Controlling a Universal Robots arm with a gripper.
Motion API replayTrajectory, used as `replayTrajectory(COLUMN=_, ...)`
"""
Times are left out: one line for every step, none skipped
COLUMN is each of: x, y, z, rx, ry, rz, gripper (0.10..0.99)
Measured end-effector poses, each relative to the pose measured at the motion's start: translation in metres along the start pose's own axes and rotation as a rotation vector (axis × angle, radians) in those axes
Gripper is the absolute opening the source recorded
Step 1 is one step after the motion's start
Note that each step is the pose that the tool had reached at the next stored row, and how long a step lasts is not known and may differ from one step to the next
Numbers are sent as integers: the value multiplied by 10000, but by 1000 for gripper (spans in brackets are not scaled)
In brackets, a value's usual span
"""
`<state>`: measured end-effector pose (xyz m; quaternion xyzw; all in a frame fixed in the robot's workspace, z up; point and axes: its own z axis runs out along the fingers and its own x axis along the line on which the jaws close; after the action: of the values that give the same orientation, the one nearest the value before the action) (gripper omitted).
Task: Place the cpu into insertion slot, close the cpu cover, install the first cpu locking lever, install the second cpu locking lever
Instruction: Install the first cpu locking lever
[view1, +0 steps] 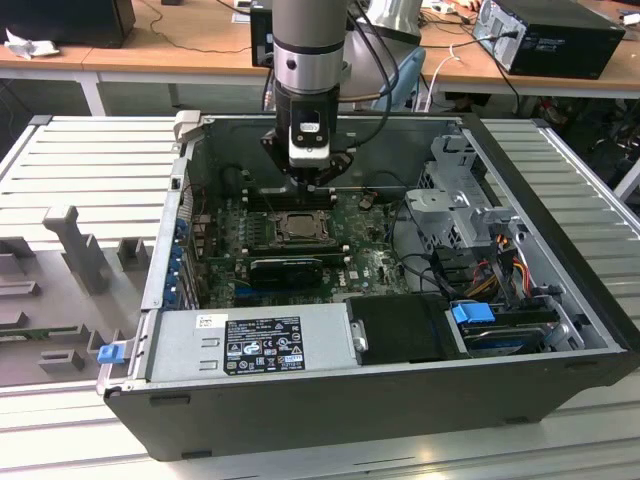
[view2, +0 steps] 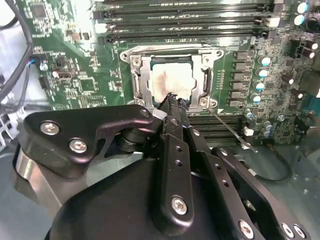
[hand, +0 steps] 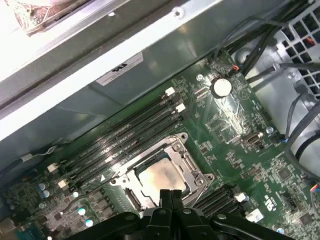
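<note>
We saw the black claw (view2: 173, 100), closed and empty, hovering at the silver-grey metal frame cover (view2: 141, 80) lying over the pale square chip (view2: 172, 80), probably to push.

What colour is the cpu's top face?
Pale silver-beige with a brownish smear; the cpu shows best in the second wrist view.

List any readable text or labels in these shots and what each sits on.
Black label on the power supply: print too small to read.
White sticker on the case wall: blurred, unreadable.
Motherboard silkscreen: too small to read.
Nothing legible enough to quote.
</note>
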<state>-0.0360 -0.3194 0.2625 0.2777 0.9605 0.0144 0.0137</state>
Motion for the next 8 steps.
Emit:
replayTrajectory(x=1, y=0, z=6, rx=-20, ry=21, rz=-328, gripper=106)
replayTrajectory(x=1, y=-1, z=8, rx=-24, ry=29, rz=-550, gripper=106)
replayTrajectory(x=2, y=-1, z=10, rx=-27, ry=37, rz=-762, gripper=106)
replayTrajectory(x=4, y=-3, z=12, rx=-32, ry=49, rz=-1114, gripper=106)
replayTrajectory(x=7, y=-4, z=14, rx=-39, ry=61, rz=-1445, gripper=106)
replayTrajectory(x=9, y=-5, z=14, rx=-43, ry=69, rz=-1683, gripper=106)
replayTrajectory(x=9, y=-6, z=14, rx=-46, ry=77, rz=-1887, gripper=106)
replayTrajectory(x=10, y=-6, z=14, rx=-49, ry=81, rz=-2015, gripper=106)
